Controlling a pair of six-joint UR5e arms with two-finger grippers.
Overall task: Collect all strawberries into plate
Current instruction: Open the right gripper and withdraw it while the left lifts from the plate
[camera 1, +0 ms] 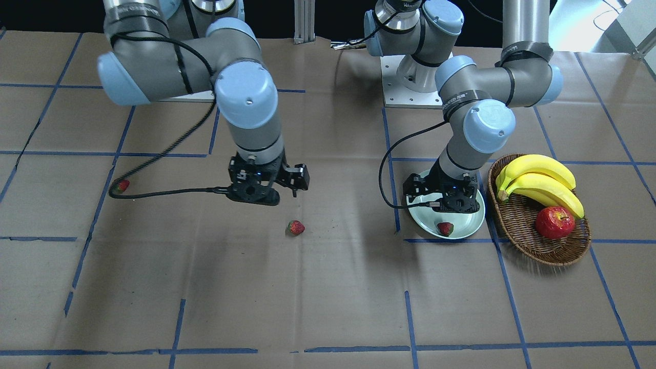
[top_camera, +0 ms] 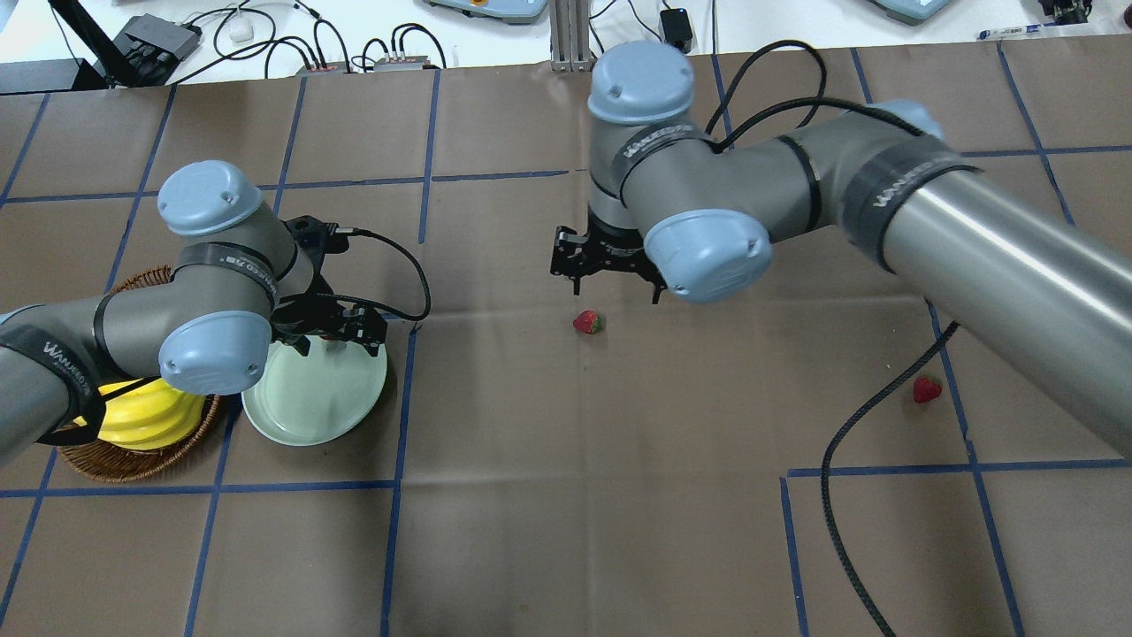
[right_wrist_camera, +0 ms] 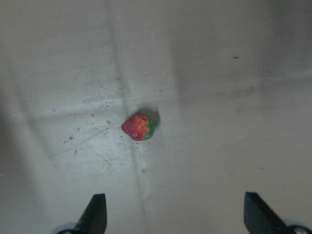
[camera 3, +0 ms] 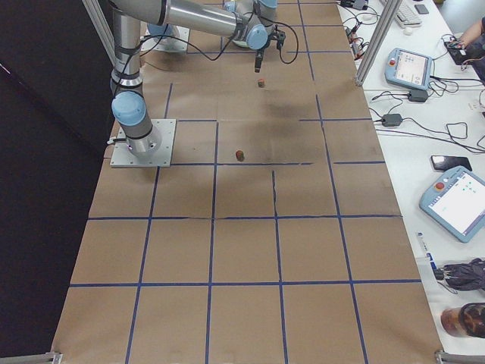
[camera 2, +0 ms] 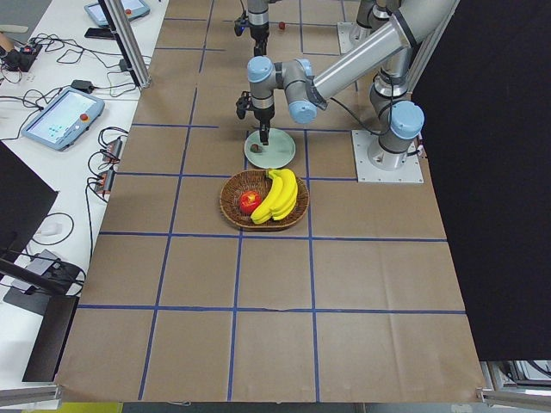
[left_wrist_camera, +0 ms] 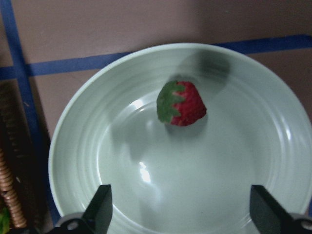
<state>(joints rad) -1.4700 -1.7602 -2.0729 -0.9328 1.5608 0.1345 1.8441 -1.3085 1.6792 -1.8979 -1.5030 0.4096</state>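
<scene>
Brown paper gridded with blue tape carries two loose strawberries.

- My left grey-and-pale-blue jointed arm folds at the elbow, its wrist turned straight down.
- Its black two-finger left gripper hangs low, fingers spread wide, with nothing between them.
- My right grey-and-pale-blue arm stretches long toward centre, wrist vertical.
- Its black two-finger right gripper points down, fingers wide apart, empty.

table: brown paper, blue grid | on it: plate, basket, central strawberry, outer strawberry
</scene>
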